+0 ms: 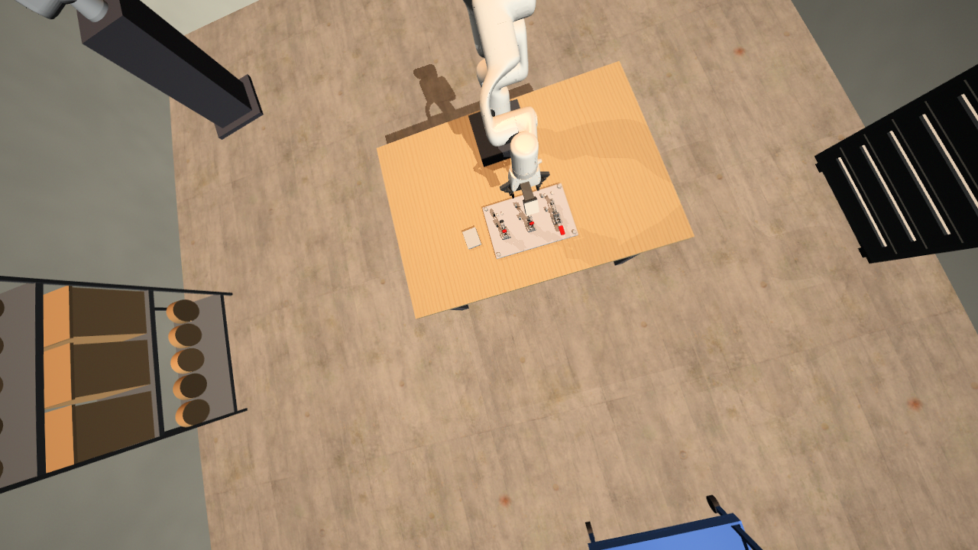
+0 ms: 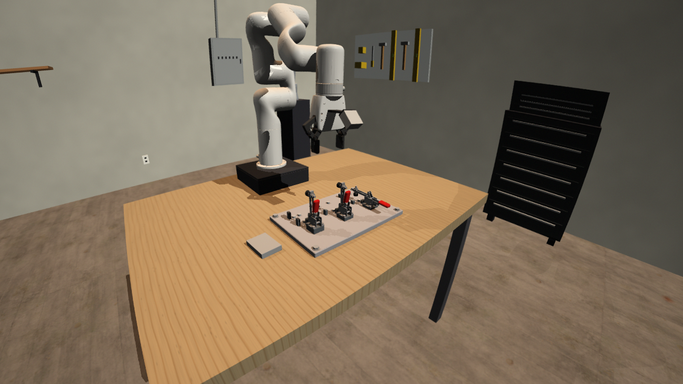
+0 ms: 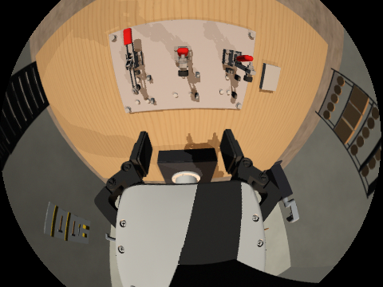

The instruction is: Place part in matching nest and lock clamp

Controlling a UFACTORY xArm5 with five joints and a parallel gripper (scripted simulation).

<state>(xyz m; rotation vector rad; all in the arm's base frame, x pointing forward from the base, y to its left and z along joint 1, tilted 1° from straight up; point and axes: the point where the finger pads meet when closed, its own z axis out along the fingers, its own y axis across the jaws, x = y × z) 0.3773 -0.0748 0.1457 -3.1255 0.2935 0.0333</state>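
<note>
A flat grey part lies on the wooden table beside the left end of the grey fixture plate; it also shows in the top view and the wrist view. The plate carries three toggle clamps with red handles. The left clamp and the middle clamp have handles standing up. The right clamp has its handle lying down. My gripper hangs high above the table behind the plate, open and empty; it also shows in the wrist view.
The arm's black base stands on the table behind the fixture. A black drawer cabinet stands to the right of the table. A shelf rack stands off to the left.
</note>
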